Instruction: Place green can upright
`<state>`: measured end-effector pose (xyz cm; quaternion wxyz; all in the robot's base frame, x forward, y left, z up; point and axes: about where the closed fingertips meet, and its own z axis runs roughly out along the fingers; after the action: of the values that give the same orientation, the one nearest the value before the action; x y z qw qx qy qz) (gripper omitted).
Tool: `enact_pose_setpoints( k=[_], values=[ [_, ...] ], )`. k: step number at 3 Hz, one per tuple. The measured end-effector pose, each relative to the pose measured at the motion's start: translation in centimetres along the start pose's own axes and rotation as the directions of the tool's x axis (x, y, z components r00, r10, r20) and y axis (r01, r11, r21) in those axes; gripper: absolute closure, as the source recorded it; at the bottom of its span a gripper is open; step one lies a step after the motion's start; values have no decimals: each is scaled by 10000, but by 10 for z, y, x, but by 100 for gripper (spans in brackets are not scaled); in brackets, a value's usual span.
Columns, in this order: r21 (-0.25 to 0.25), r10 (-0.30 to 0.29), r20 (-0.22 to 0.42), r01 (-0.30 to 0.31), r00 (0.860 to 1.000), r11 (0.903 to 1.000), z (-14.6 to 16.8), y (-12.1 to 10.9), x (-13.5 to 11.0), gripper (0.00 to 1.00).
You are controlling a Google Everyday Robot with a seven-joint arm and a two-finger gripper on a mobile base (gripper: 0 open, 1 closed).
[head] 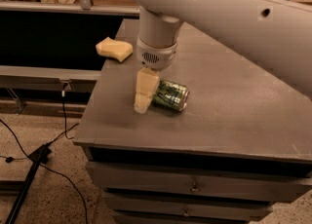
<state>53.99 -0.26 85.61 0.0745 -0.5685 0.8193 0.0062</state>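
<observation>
The green can lies on its side on the dark grey table, near the front left part, with its silver end facing right. My gripper hangs straight down from the big white arm and reaches the table at the can's left end, touching or nearly touching it. The left end of the can is hidden behind the gripper.
A yellow sponge lies near the table's left edge, behind the gripper. The table's front edge is close below the can, with drawers under it. Black cables run over the floor at the left.
</observation>
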Motion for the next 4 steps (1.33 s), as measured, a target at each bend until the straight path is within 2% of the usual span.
enact_pose_setpoints(
  k=[1, 2, 3, 4],
  values=[
    [-433, 85, 216, -76, 9997, 9990, 3, 3, -6, 0],
    [-467, 106, 231, -95, 9997, 9989, 4, 4, -6, 0],
    [-275, 483, 14, -482, 9988, 9985, 14, 1, -3, 3],
    [-278, 432, 49, -431, 9991, 9987, 13, 2, -4, 26]
  ],
)
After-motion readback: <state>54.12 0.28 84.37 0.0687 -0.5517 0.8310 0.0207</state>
